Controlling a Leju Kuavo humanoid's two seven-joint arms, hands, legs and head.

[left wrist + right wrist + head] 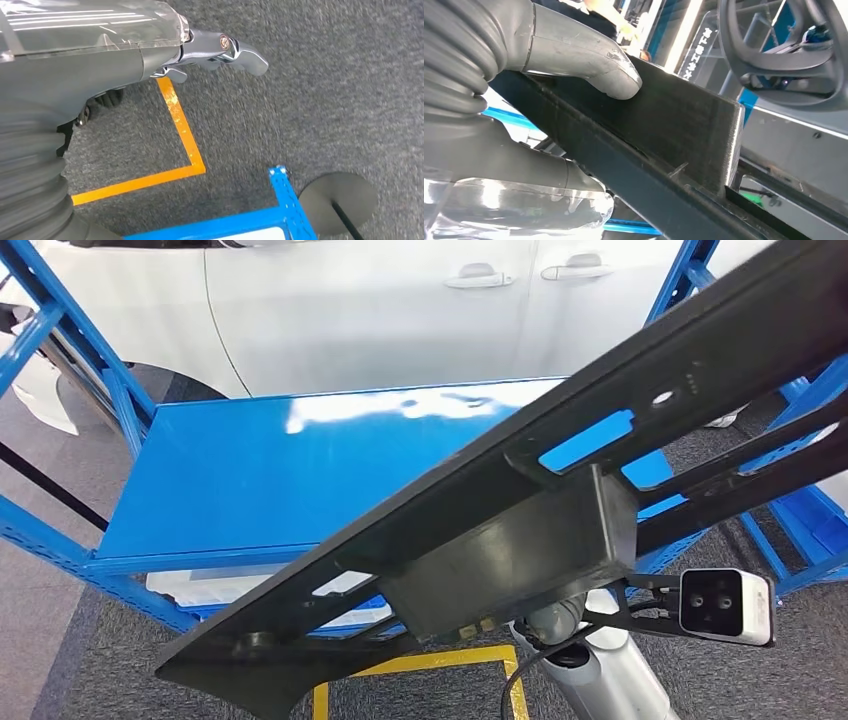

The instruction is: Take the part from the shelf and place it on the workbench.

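Observation:
The part (520,540) is a long black plastic panel with cut-outs and a box-shaped section in its middle. It slants across the head view from lower left to upper right, lifted above the blue shelf board (280,470). My right hand (519,105) grips it from below at the box section. In the right wrist view its thumb (609,75) presses on the part's (674,135) flat black face. My right arm (600,665) rises under the part. My left hand (150,55) hangs over the grey carpet with nothing in it and its fingers (245,52) stretched out.
A white car (380,300) stands behind the blue rack, whose uprights (90,350) flank the shelf. Yellow floor tape (180,125) marks the carpet by the rack's foot (285,200). A round dark stand base (340,200) sits beside it.

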